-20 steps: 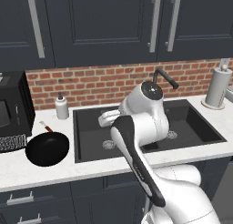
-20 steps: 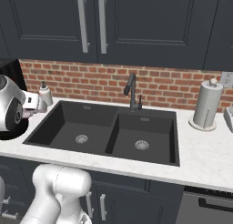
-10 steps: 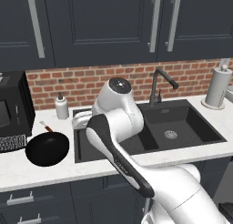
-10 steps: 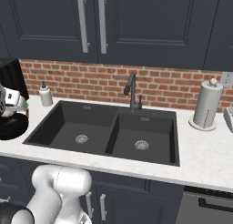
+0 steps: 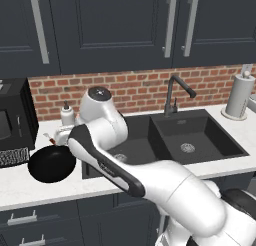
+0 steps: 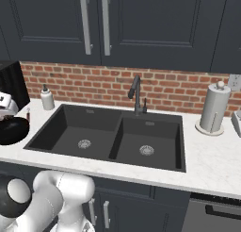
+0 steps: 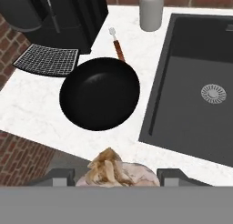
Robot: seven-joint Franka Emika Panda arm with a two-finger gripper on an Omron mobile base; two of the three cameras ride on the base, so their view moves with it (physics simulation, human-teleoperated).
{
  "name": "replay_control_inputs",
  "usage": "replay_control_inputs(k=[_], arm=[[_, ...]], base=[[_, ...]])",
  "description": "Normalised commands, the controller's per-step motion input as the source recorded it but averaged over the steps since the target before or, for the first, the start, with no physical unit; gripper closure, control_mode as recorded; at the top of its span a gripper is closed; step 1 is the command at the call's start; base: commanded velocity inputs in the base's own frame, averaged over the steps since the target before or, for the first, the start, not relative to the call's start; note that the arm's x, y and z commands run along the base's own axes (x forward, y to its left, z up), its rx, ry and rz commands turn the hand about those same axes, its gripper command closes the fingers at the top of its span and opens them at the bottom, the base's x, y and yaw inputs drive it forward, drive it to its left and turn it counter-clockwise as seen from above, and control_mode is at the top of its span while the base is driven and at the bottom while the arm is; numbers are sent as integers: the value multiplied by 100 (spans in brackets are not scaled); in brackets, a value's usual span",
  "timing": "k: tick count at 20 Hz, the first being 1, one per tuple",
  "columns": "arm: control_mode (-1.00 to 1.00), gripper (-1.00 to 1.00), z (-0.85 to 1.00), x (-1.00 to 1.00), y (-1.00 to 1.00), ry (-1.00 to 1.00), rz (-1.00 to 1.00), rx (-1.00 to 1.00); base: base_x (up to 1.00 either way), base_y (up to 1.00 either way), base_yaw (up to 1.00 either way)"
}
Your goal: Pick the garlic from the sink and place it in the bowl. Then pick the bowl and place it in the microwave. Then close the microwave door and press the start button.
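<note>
A: What is held nearest the hand camera?

B: The garlic point(image 7: 117, 174) is seen between the two finger tips of the gripper point(image 7: 116, 178), which is closed on it and carried above the counter point(image 7: 32, 100).

A: What lies beyond it?

B: The bowl point(image 7: 99, 93), empty, is set on the counter just beside the sink point(image 7: 191, 82); a mesh pad point(image 7: 46, 57) and the microwave point(image 7: 59, 13) are placed farther off. From the left base view the hand is seen over the bowl's point(image 5: 52, 163) far rim.

A: Which step is judged to be in hand?

B: The first, in its carrying part: the garlic is out of the sink but not yet in the bowl.

A: What is called for next?

B: The garlic should be brought over the bowl's middle, lowered, and released there.
</note>
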Motion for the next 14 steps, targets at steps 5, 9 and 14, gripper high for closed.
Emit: replay_control_inputs(k=[5, 9, 14], arm=[[-100, 100, -44, 38, 37, 8, 1, 0], [-100, 100, -48, 42, 29, 7, 0, 0], [-100, 100, -39, 38, 39, 5, 0, 0]], base=[[0, 0, 0], [0, 0, 0], [0, 0, 0]])
